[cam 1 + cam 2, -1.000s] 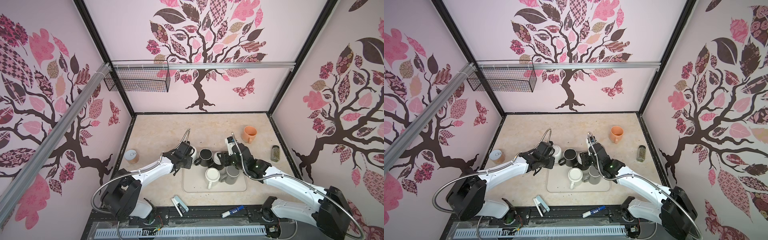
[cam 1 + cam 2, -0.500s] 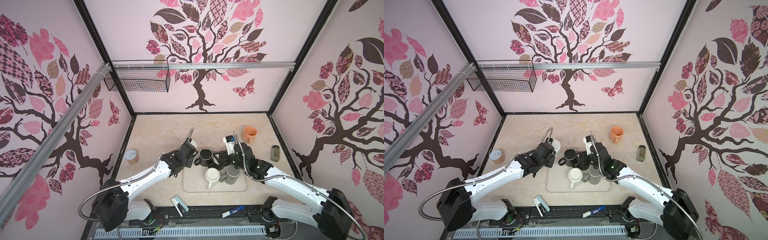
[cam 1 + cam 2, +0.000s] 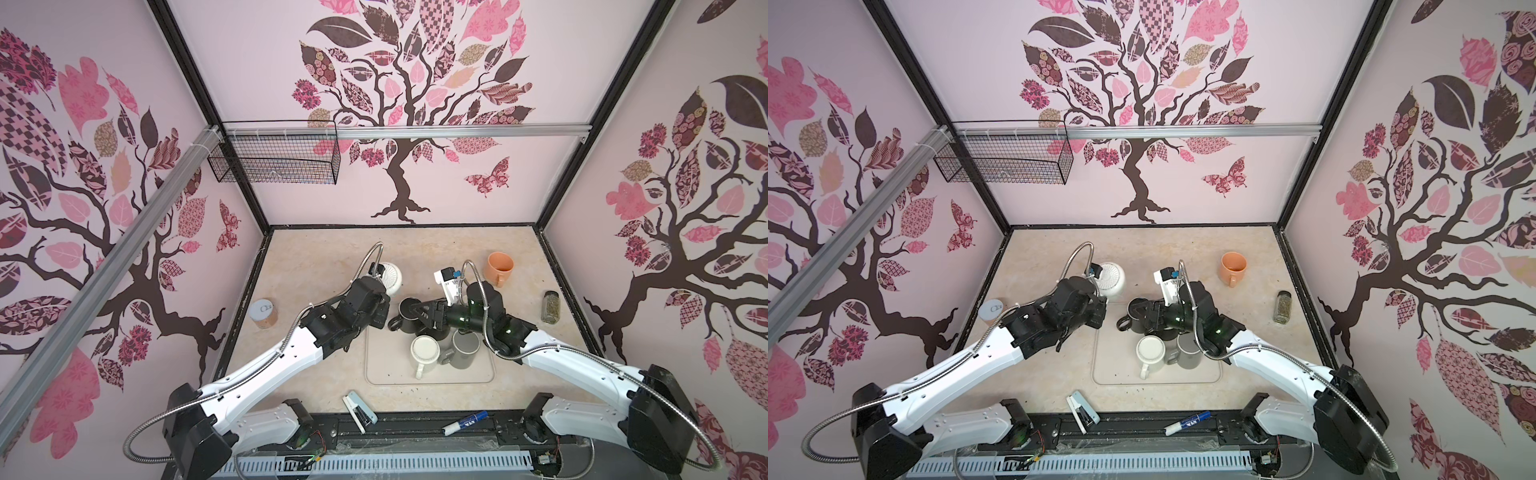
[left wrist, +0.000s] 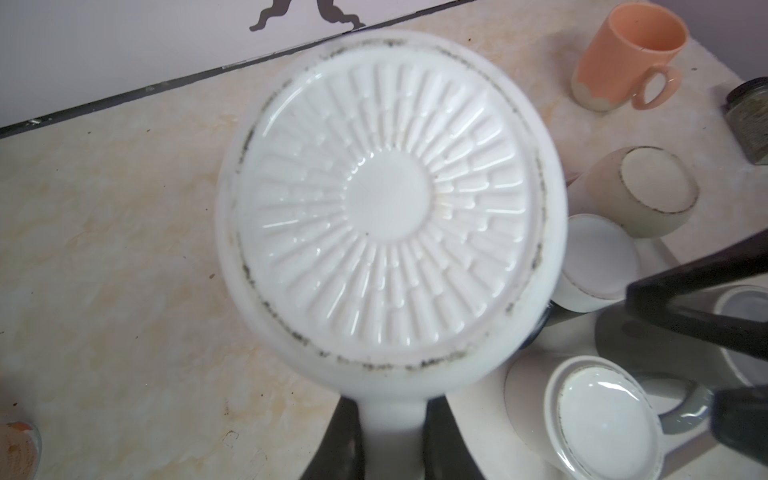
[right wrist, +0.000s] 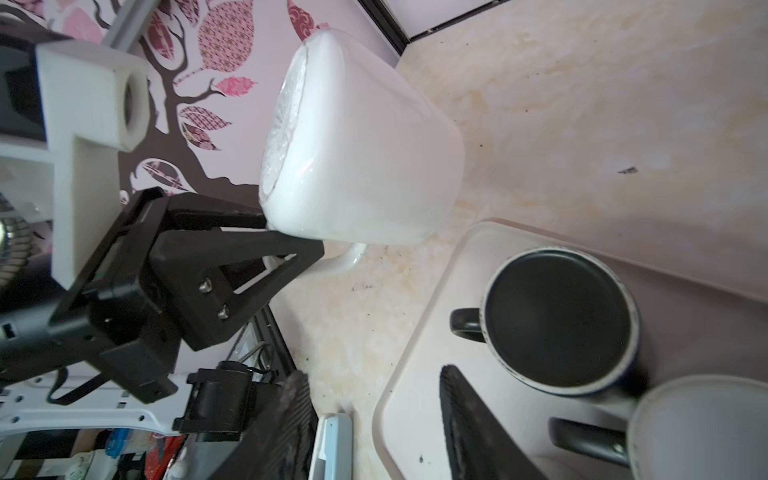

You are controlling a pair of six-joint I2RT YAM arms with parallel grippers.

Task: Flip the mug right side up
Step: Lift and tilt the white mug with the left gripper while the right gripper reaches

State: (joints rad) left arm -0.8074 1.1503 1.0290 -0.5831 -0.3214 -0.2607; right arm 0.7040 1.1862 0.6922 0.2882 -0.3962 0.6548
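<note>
Two grippers in view: left gripper (image 4: 392, 436) is clamped on the handle of the white mug (image 3: 390, 276), which is tilted, ribbed base up, just off the tray's (image 3: 374, 365) far-left corner. Right gripper (image 3: 417, 315) has its jaws apart and empty, over the black mug (image 5: 557, 324) on the tray.

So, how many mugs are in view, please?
7: one white mug in the left gripper; an orange mug back right; around the tray, a black mug, a beige mug, a grey mug and two more white ones. The right arm may hide others.
</note>
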